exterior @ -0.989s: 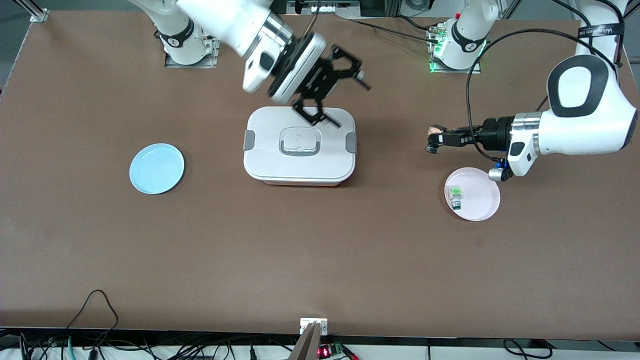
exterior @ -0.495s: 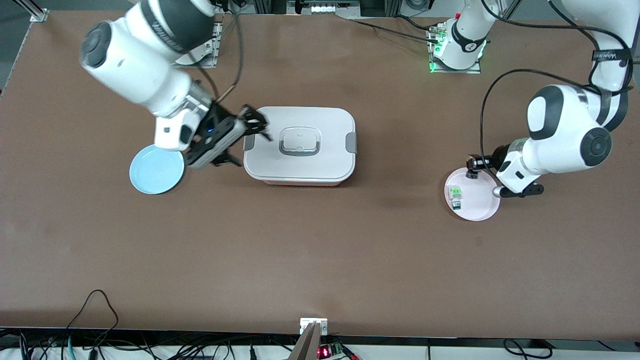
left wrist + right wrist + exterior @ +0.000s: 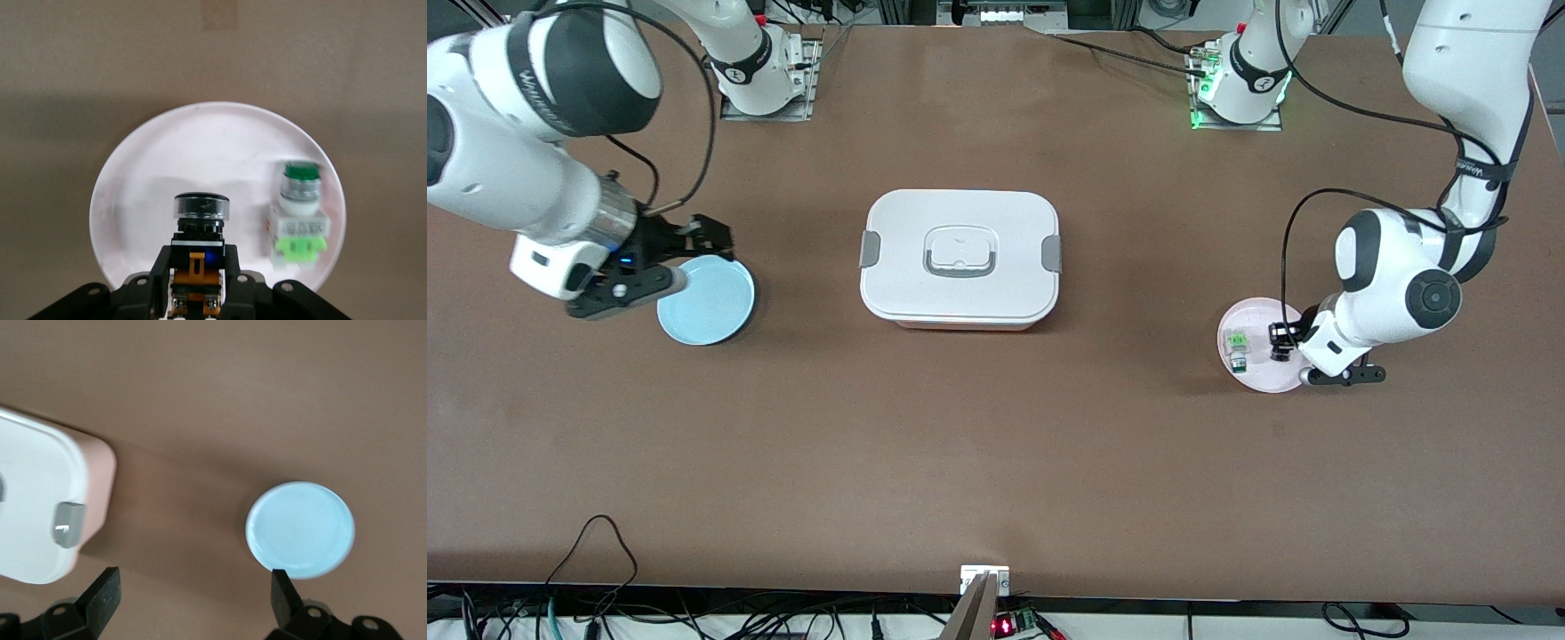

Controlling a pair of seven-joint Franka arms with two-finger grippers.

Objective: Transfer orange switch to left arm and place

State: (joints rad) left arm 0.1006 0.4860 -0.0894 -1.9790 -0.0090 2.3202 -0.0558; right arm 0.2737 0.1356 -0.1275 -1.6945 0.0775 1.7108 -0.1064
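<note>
Lowered left gripper (image 3: 1280,342) grips orange switch (image 3: 200,230) over pink plate (image 3: 1285,378)

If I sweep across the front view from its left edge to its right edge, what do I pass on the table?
Right gripper over the blue plate's edge → blue plate → white box → green switch on the pink plate → orange switch in the left gripper.
</note>
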